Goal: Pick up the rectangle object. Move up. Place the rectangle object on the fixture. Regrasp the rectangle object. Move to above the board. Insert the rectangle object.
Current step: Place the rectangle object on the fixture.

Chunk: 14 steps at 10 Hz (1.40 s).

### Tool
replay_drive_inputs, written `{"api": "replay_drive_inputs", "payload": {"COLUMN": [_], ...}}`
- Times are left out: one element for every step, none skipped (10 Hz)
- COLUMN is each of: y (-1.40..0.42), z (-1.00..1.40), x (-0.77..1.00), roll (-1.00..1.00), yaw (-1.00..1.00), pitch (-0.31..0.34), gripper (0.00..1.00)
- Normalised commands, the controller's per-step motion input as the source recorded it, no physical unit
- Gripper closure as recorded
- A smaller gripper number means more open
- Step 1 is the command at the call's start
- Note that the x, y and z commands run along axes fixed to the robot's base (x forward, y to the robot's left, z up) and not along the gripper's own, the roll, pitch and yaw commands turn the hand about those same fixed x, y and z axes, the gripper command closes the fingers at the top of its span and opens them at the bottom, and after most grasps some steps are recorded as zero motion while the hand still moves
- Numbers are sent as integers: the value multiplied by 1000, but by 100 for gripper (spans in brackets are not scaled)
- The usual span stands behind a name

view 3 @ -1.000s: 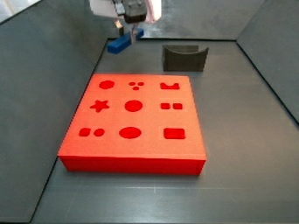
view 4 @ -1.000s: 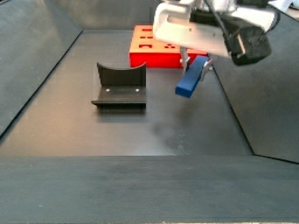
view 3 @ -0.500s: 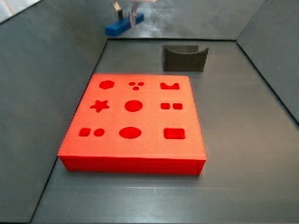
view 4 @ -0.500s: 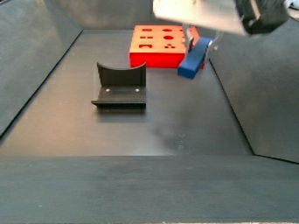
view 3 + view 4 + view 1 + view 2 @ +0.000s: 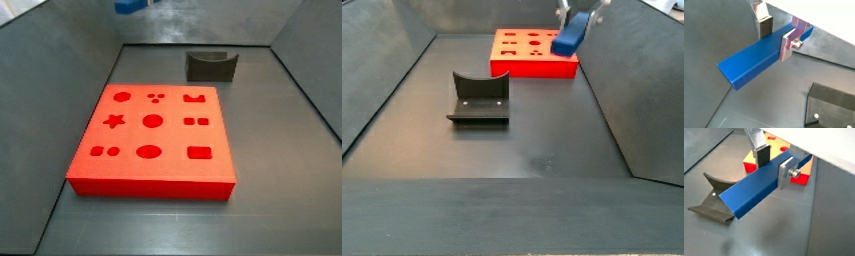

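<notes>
My gripper [image 5: 776,39] is shut on the blue rectangle object [image 5: 757,60], one dark pad and one silver plate pressing its long sides near one end. Both wrist views show this grip [image 5: 773,167]. The bar [image 5: 571,38] hangs tilted, high above the floor, near the top edge of both side views [image 5: 130,6]; most of the gripper is cut off there. The dark grey fixture [image 5: 477,98] stands on the floor with its notch empty, well below and apart from the bar. The red board [image 5: 154,130] lies flat, its cut-outs empty.
Dark grey walls enclose the floor on all sides. The fixture [image 5: 210,66] stands beyond the board's far edge. In a wrist view the fixture [image 5: 714,203] and part of the board [image 5: 751,165] show beneath the bar [image 5: 754,190].
The gripper has risen with the blue bar held in it, from lower down to near the top of both side views. The fixture and board have not moved.
</notes>
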Motion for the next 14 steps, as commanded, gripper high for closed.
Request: {"api": "replay_drive_inputs", "payload": {"y": [-285, -283, -251, -213, -190, -167, -148, -122, -104, -92, -72, -60, -37, -27], "z": [-17, -34, -30, -25, -21, -16, -13, -8, -10, -10, -5, -1, -6, -4], "x": [1000, 1000, 1000, 1000, 1000, 1000, 1000, 1000, 1000, 1000, 1000, 1000, 988, 928], "roll": [-115, -117, -131, -153, -187, -215, -241, -207, -181, -161, -111, -100, -91, -88], "yaw": [1000, 1000, 1000, 1000, 1000, 1000, 943, 611, 402, 299, 133, 86, 34, 25], "pitch": [96, 99, 109, 125, 158, 196, 237, 224, 201, 188, 168, 157, 144, 139], "gripper": [100, 100, 100, 100, 100, 100, 100, 100, 100, 100, 100, 100, 100, 100]}}
